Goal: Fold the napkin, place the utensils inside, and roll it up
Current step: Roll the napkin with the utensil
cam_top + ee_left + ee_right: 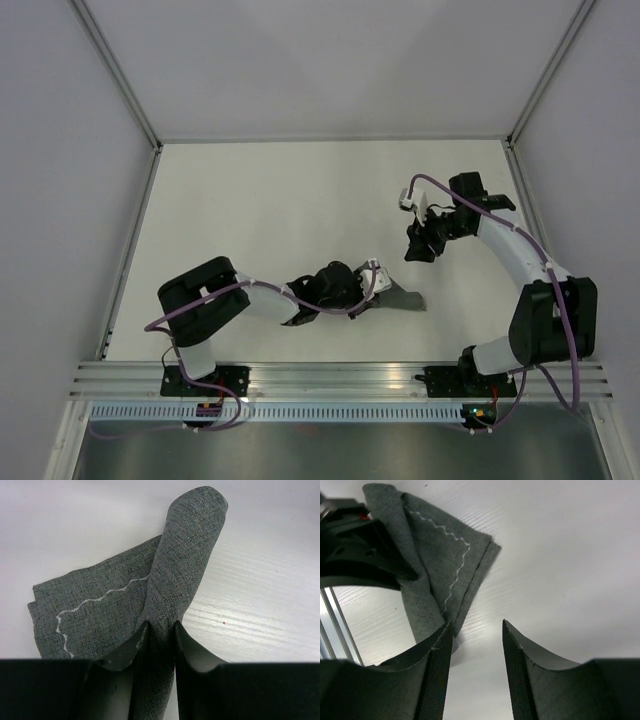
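Now L jaws clamped on bunched napkin [185,555] on tbl [300,200]; R jaws apart, holding nothing, nearby.

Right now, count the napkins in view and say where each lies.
1. The napkin lies near the front middle of the table, one bunched fold pinched in the left gripper. None seems hidden elsewhere.

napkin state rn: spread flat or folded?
Folded, not spread: the napkin shows stacked edges at its corner, and a raised fold of it is pinched in the left gripper.
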Motion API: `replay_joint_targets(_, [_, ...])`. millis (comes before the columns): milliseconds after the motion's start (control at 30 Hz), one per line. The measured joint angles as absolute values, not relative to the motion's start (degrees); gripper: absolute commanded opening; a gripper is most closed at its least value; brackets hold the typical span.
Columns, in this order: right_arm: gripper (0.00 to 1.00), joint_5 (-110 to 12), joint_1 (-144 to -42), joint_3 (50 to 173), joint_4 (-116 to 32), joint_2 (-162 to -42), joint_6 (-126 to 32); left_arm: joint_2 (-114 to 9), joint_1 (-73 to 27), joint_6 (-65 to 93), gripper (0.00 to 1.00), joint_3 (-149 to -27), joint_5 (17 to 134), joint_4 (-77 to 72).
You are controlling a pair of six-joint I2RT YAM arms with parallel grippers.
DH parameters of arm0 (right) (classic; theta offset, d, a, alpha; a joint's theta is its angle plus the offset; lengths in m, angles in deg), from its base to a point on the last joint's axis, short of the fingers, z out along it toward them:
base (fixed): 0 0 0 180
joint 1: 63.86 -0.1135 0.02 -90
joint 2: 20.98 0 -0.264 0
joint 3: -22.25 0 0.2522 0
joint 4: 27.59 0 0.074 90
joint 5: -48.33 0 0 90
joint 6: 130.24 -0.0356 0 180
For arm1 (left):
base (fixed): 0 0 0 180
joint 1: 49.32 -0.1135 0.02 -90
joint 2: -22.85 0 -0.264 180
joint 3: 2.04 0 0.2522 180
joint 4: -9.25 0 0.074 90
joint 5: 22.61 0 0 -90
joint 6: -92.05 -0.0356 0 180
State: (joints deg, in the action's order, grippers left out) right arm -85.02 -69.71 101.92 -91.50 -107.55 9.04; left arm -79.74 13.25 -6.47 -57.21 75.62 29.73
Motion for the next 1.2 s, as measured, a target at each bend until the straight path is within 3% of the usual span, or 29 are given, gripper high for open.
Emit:
replay_joint_targets(300, [0.56,-82.2,-71.5,88.9,-88.0,-93.0,11.7,-80.7,6.4,3.3,0.02,-59.8,88.6,25.2])
replay_joint_targets(733, [0.58,-69.6,-93.7,75.6,-76.9,-89.4,10.3,-88.0,1.9,9.4,0.02,-71.7,100.2,12.9])
replay_joint_targets(1067, [0.58,-65.0,-95.0,69.7,-67.7,-90.5,9.5,-89.8,0.1,11.8,0.02,-72.9,104.3,12.7])
replay_joint_targets(1200, [0.51,-63.9,-95.2,67.8,-64.1,-90.5,9.5,-90.7,-0.5,12.3,0.03,-73.9,106.0,12.1])
